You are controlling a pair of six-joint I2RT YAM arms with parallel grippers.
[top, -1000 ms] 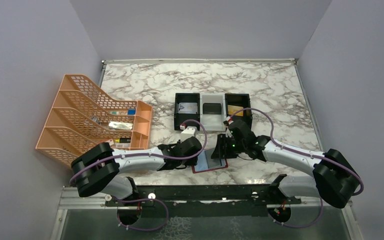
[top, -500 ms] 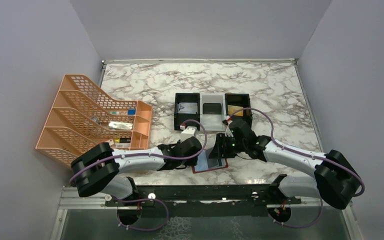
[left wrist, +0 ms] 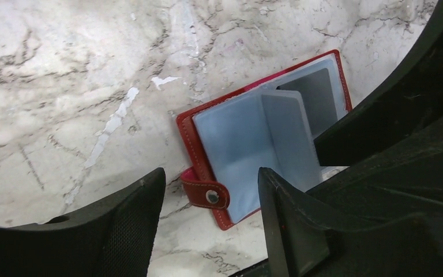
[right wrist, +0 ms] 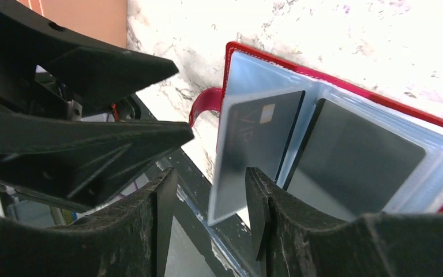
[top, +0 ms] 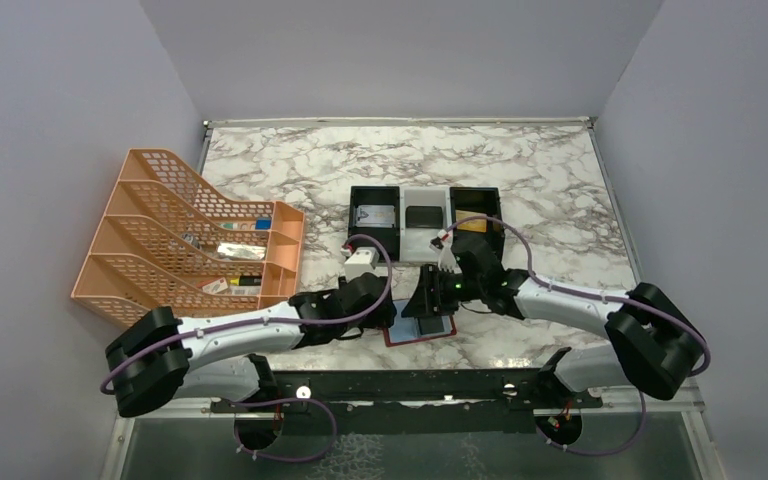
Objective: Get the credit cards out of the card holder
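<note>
We see left gripper (left wrist: 207, 178) spread wide, empty, over card holder (left wrist: 248, 144) lying open on marble table (left wrist: 63, 86). Right gripper (right wrist: 210, 173) part-open astride raised sleeve (right wrist: 224, 202) holding black credit card (right wrist: 256, 138), gap visible beside it.

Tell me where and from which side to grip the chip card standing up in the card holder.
Pinch the chip card across its flat faces at the free end nearest the right gripper, coming in from that end. Its sleeve stands lifted off the card holder, so both faces are exposed, unlike the dark card lying flat beside it. Whether the sleeve opens there is unclear.
</note>
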